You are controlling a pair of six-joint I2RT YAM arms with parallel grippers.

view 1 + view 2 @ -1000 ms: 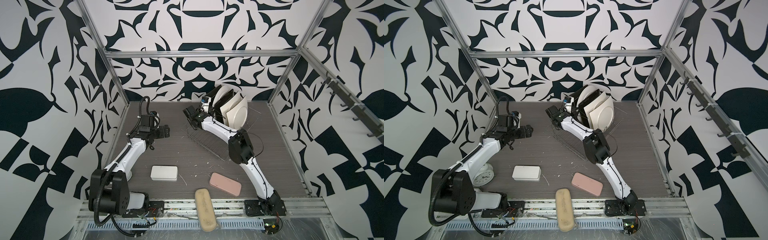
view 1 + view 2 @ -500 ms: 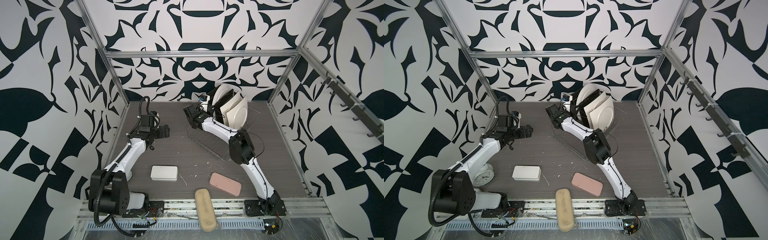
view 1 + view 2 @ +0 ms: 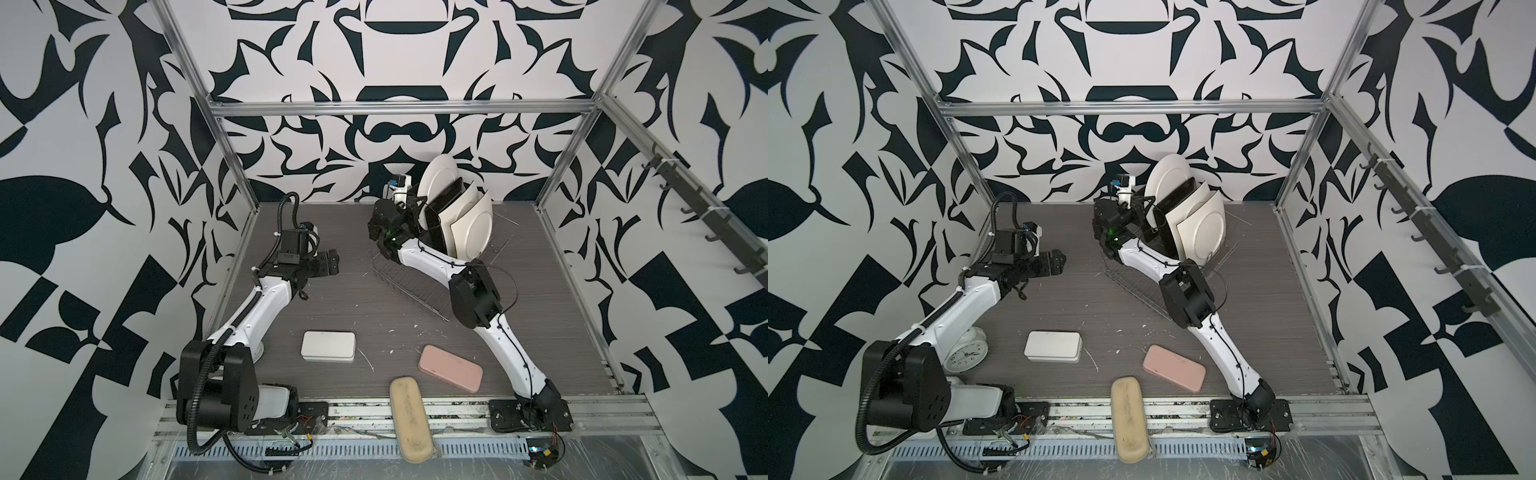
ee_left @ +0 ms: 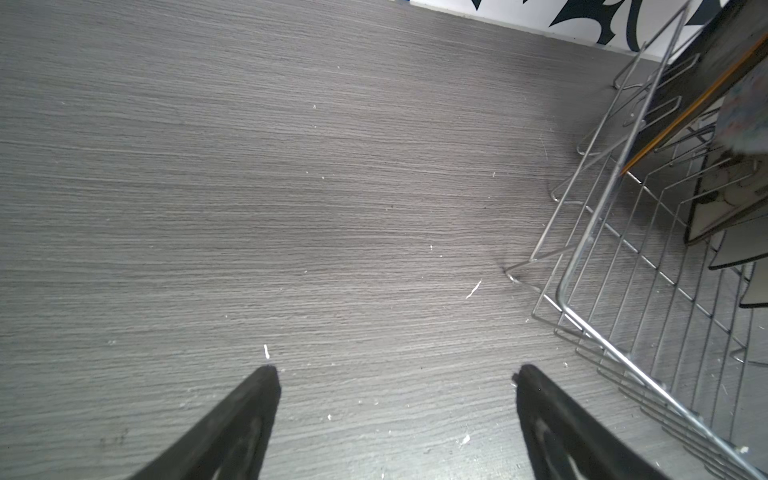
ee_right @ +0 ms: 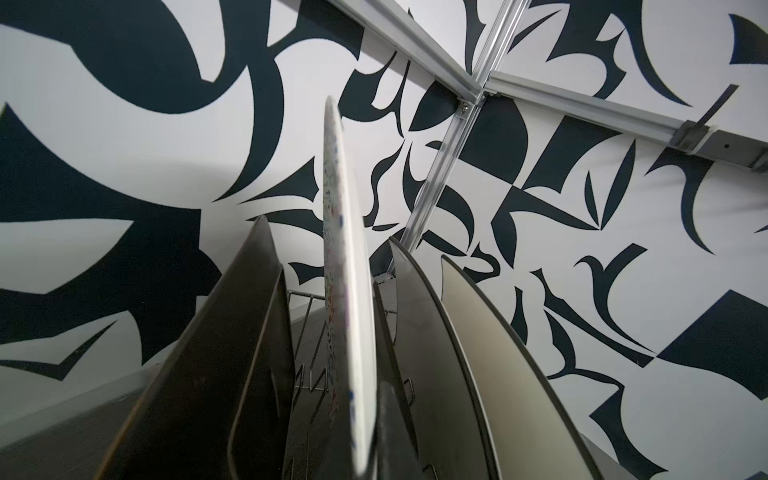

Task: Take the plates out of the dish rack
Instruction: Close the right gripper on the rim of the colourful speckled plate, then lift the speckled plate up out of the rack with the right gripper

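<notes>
The wire dish rack (image 3: 409, 289) (image 3: 1133, 286) stands at the back of the table, with several plates upright at its far end. My right gripper (image 3: 411, 210) (image 5: 365, 436) is shut on the rim of the round plate (image 3: 436, 178) (image 5: 345, 291), which stands taller than the others. Black square plates (image 3: 442, 199) (image 5: 216, 374) flank it, and white-backed square plates (image 3: 469, 224) (image 5: 498, 374) lean behind. My left gripper (image 3: 332, 262) (image 4: 397, 374) hovers open and empty over bare table, left of the dish rack (image 4: 623, 291).
A white tin (image 3: 328, 345), a pink case (image 3: 451, 368) and a beige case (image 3: 409, 417) lie near the front edge. A small clock (image 3: 965, 351) sits by the left arm's base. A hook rail (image 3: 706, 216) runs along the right wall.
My right gripper has moved slightly up and left with the round plate, which now stands higher above the other plates. The left arm has not moved.
</notes>
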